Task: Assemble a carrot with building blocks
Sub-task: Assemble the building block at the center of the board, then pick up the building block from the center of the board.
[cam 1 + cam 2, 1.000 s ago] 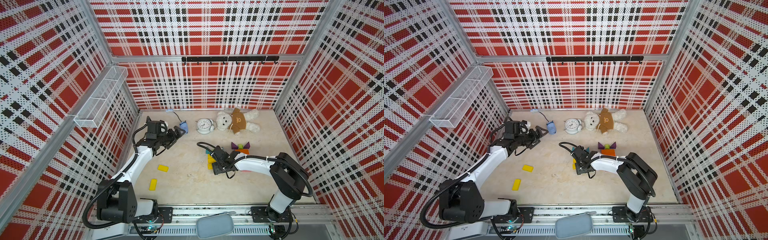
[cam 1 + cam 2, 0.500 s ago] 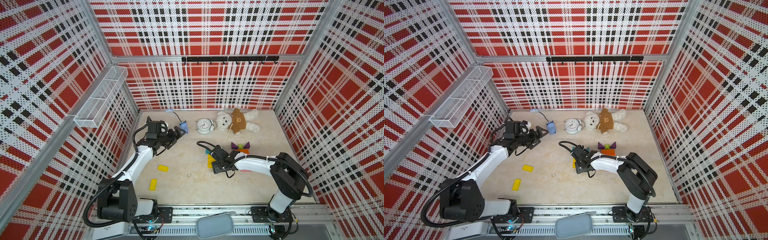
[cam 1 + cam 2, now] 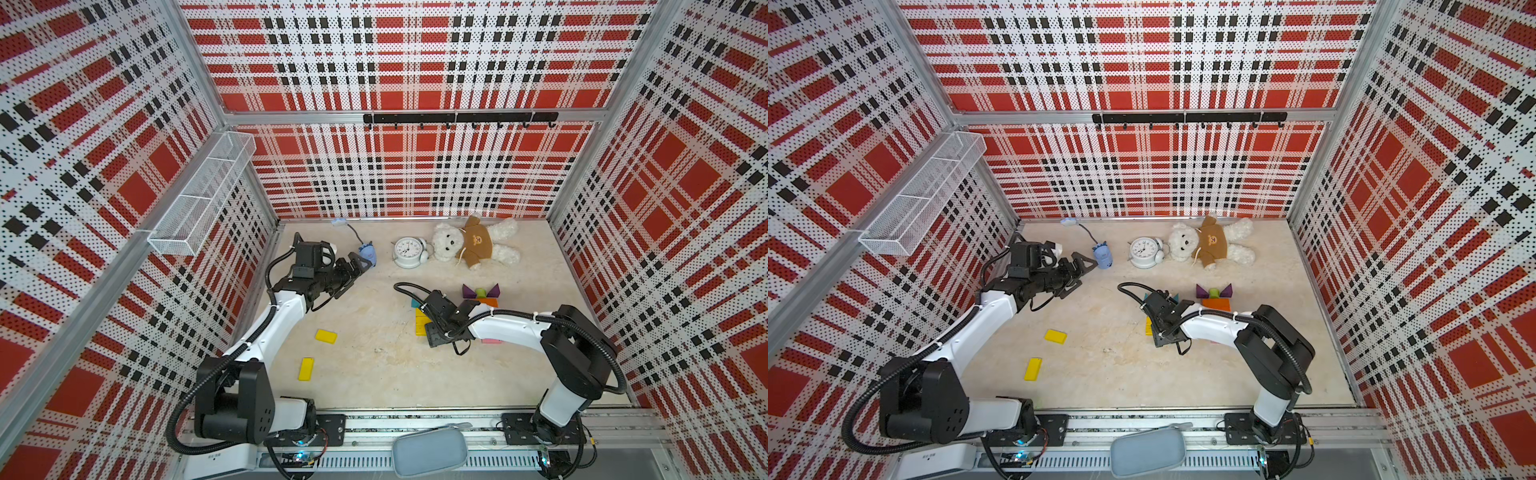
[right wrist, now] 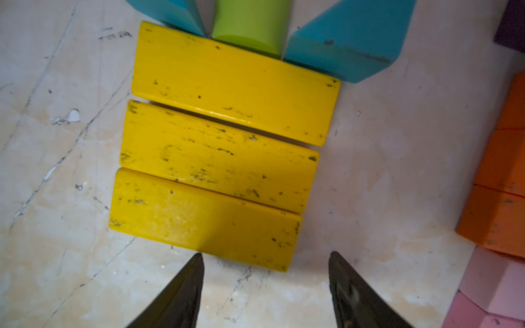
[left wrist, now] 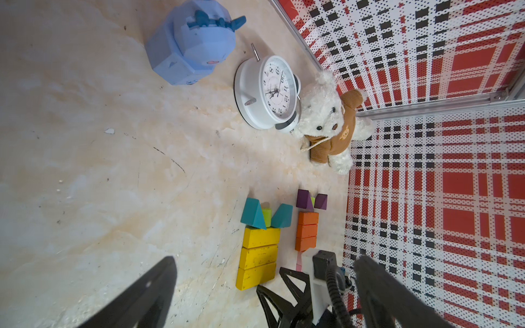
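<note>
Three yellow bars (image 4: 218,153) lie side by side, with two teal triangles (image 4: 346,48) and a lime stub (image 4: 250,25) at their far end. My right gripper (image 4: 265,253) stands open low over the floor, its tips at the nearest bar's long edge, nothing between them. Beside this group lie orange bars (image 5: 306,231) topped by purple triangles (image 5: 304,198), and pink bars (image 4: 488,286) close by. Two loose yellow bars (image 3: 326,336) (image 3: 306,368) lie on the floor at the left. My left gripper (image 3: 355,268) hangs wide open and empty at the back left.
A blue toy (image 3: 368,251), a white alarm clock (image 3: 407,251) and a teddy bear (image 3: 473,245) lie along the back wall. A wire basket (image 3: 199,199) hangs on the left wall and a hook rail (image 3: 457,117) on the back wall.
</note>
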You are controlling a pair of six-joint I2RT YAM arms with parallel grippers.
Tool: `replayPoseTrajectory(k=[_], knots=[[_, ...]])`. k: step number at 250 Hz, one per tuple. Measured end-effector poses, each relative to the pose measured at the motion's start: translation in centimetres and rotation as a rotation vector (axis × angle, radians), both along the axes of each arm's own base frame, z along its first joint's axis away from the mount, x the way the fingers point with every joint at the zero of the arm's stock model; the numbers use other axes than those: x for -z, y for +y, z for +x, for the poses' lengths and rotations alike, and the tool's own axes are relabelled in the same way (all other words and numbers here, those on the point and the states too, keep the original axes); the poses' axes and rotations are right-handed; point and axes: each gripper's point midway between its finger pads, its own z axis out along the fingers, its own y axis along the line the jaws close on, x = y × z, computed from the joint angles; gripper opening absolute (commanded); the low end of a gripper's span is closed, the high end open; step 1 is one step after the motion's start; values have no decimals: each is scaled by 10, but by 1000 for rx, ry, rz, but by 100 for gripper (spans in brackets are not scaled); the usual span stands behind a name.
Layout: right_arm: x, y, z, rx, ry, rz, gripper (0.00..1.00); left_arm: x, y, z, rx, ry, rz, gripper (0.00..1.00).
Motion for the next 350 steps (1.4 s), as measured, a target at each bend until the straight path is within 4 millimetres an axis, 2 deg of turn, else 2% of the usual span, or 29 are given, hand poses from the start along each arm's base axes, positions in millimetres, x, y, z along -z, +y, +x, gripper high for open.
replayPoseTrajectory(k=[28, 46, 76, 102, 115, 138, 172, 219, 247, 303, 350], knots=[[-5, -2, -3, -15, 6, -9, 72, 0, 3, 1, -7, 0, -1, 100], [-18, -2, -5, -30, -7, 2, 73, 1, 9, 2, -22, -3, 18, 100], [-62, 3, 3, -66, -103, 55, 78, 4, 30, -1, -83, 9, 94, 99], [-99, 3, 16, -96, -201, 102, 80, 2, 68, -8, -198, 43, 132, 99], [-110, -2, 27, -94, -241, 116, 81, 2, 98, -16, -295, 75, 154, 99], [-116, -13, 44, -83, -279, 115, 82, 6, 140, -40, -458, 138, 191, 99], [-109, -23, 56, -75, -300, 119, 82, 24, 164, -86, -583, 266, 250, 100], [-83, -26, 46, -94, -251, 139, 82, 65, 164, -135, -618, 486, 331, 99], [-82, -25, 40, -104, -239, 160, 83, 89, 158, -162, -624, 612, 397, 100], [-109, -28, 44, -89, -310, 240, 87, 120, 147, -184, -641, 754, 480, 100], [-109, -28, 43, -91, -312, 257, 88, 156, 137, -191, -629, 803, 470, 100]])
